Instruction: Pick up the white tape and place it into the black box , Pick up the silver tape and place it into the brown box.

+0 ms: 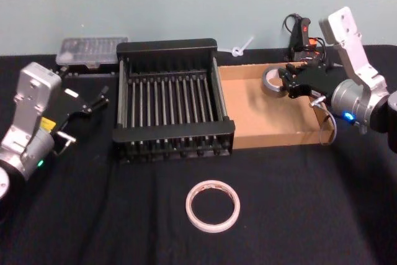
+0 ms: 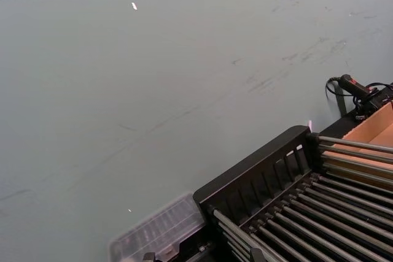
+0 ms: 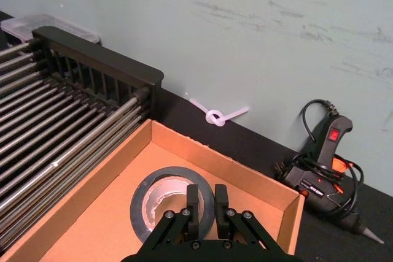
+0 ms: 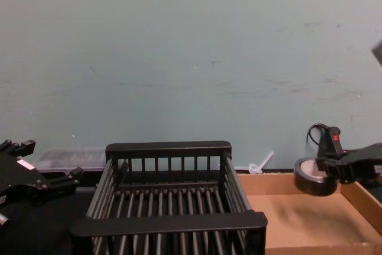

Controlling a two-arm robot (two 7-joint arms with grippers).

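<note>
White tape (image 1: 212,206) lies untouched near the table's front edge. Right gripper (image 3: 206,208) pinches the silver tape (image 3: 161,196) over the brown box's (image 1: 267,131) back corner; releasing comes next. Left gripper (image 1: 93,100) idles spread beside the black box (image 1: 170,138).

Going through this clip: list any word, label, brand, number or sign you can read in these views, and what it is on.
No text can be read.
White tape: marks on the inner core, too small to read.
Left gripper: a pale label and a yellow sticker on the arm, both too blurred to read.
Glue gun: red switch, no legible lettering.
Silver tape, held by the right gripper over the brown box: no print visible.
</note>
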